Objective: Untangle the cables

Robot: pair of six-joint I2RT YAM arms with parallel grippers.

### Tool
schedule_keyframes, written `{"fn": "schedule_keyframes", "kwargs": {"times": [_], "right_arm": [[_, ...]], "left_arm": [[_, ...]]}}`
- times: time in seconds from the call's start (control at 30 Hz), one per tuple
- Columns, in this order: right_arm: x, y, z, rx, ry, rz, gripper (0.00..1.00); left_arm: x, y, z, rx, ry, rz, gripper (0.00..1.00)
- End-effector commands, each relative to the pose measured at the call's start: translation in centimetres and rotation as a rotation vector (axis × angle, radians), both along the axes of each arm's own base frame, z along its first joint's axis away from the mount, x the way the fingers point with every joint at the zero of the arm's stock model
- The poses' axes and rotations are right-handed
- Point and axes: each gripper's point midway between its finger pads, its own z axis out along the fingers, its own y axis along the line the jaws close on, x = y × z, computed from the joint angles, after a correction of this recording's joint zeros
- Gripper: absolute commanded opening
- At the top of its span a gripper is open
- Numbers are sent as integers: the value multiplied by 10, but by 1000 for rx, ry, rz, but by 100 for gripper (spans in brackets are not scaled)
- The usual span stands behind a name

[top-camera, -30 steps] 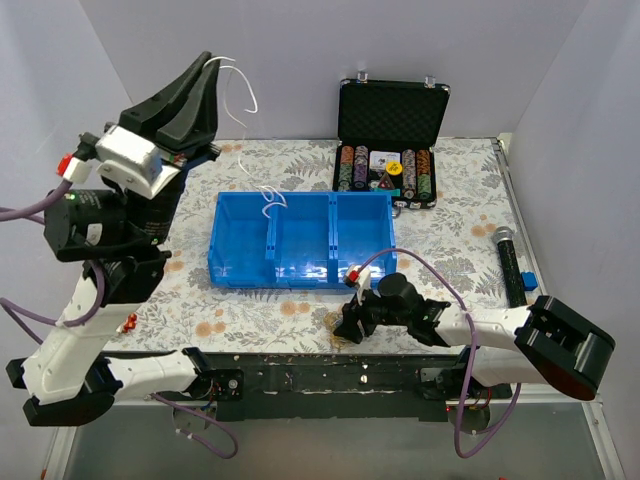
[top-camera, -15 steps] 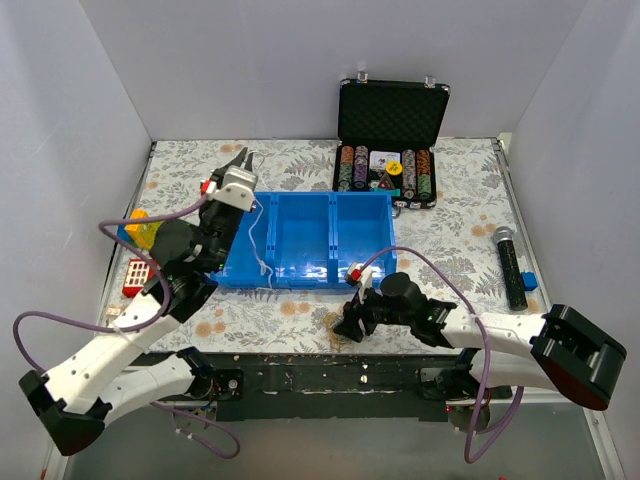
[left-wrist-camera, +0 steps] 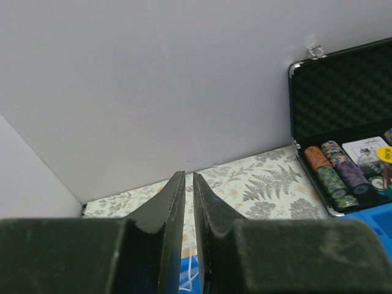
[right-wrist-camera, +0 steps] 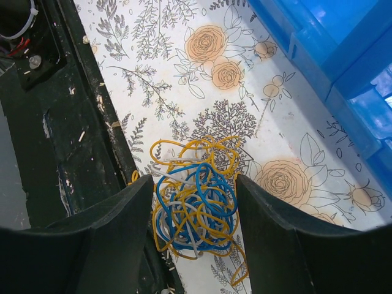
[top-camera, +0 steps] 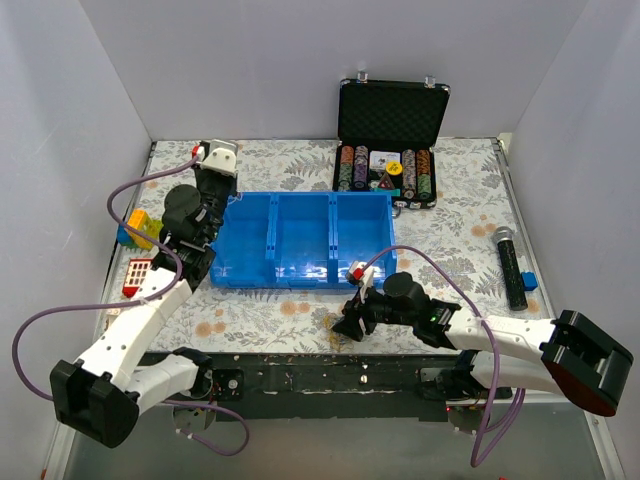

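The cables are a knotted ball of yellow, blue and whitish wires (right-wrist-camera: pixel 195 208) lying on the floral table at its near edge, small in the top view (top-camera: pixel 335 322). My right gripper (right-wrist-camera: pixel 193 184) is open, with a finger on each side of the ball, not squeezing it; it also shows in the top view (top-camera: pixel 350 322). My left gripper (left-wrist-camera: pixel 188 179) is all but shut, high above the blue bin's back left corner (top-camera: pixel 215 152), pointing at the back wall. A thin white wire (left-wrist-camera: pixel 191 269) shows between its fingers over the bin.
A blue bin (top-camera: pixel 300 268) with three compartments stands mid-table. An open poker chip case (top-camera: pixel 390 135) is at the back. A black microphone (top-camera: pixel 510 265) lies at the right. Toy blocks (top-camera: pixel 135 230) and a red-and-white piece (top-camera: pixel 135 275) lie at the left. A black rail (right-wrist-camera: pixel 92 141) runs along the table's near edge.
My left arm came down from higher above the table to well above the bin's back left corner, carrying the white wire. My right gripper stayed around the ball.
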Motion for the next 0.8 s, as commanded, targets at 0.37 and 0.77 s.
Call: {"fn": "schedule_keyframes", "kwargs": {"times": [0.37,0.77], "right_arm": [[2,6,11,33,-17,-1,64],[9,2,12,-7,-36,-30,68]], "left_arm": [[9,-14,-4,-20,19,-82,13],[180,82,-138,-142,631,69,82]]}}
